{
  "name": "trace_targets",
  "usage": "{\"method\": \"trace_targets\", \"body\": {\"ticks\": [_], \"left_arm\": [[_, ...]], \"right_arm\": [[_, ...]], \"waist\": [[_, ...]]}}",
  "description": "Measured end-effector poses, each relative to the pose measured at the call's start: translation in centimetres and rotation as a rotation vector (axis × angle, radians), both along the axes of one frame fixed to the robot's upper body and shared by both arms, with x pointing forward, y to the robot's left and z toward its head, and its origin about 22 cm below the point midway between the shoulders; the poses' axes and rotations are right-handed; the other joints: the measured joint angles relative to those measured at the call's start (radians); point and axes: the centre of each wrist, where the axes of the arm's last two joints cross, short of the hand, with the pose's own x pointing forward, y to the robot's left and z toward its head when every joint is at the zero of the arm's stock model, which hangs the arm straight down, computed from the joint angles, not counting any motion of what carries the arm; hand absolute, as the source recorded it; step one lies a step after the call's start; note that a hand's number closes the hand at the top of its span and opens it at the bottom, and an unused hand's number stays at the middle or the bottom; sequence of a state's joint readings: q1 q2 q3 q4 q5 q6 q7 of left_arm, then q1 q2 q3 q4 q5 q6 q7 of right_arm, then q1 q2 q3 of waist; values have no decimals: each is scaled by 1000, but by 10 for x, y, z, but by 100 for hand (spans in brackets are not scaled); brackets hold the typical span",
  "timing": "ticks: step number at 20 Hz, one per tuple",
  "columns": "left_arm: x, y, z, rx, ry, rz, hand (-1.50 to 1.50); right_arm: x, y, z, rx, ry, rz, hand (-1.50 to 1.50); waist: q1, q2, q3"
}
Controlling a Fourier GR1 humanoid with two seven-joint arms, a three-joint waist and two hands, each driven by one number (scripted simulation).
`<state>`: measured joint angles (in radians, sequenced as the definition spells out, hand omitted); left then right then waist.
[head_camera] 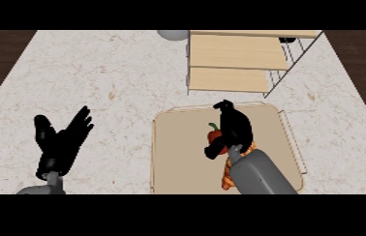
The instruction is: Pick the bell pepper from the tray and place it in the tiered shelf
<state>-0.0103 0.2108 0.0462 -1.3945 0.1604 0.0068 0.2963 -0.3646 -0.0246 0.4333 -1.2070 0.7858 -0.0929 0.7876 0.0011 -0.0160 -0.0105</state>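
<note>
A red bell pepper (213,134) with a green stem lies on the beige tray (178,153), mostly hidden by my right hand (235,126). That hand is over the tray's middle, fingers stretched toward the shelf and thumb spread out below the pepper. The pepper shows in the gap between thumb and palm, and the hand is open. The wooden tiered shelf (236,51) with its wire frame stands beyond the tray at the back right. My left hand (63,140) rests open at the lower left, fingers up, off the tray.
An orange object (226,176) lies on the tray, partly under my right forearm. A grey round object (173,34) sits at the counter's back edge left of the shelf. Something small and black (287,39) shows below the shelf's top board, at the right side.
</note>
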Motion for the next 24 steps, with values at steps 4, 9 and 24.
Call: {"method": "trace_targets", "body": {"ticks": [4, 9, 24], "left_arm": [[7, -9, -2, -3, 5, -2, 0], [9, -7, -4, -3, 2, -5, 0], [4, -2, -4, 0, 13, 14, 0]], "right_arm": [[-6, 22, 7, 29, -16, 116, 150], [-21, 56, 25, 80, -40, 299, 150], [-74, 77, 196, 178, -592, 277, 150]], "waist": [[6, 6, 3], [11, 13, 8], [-11, 6, 10]]}}
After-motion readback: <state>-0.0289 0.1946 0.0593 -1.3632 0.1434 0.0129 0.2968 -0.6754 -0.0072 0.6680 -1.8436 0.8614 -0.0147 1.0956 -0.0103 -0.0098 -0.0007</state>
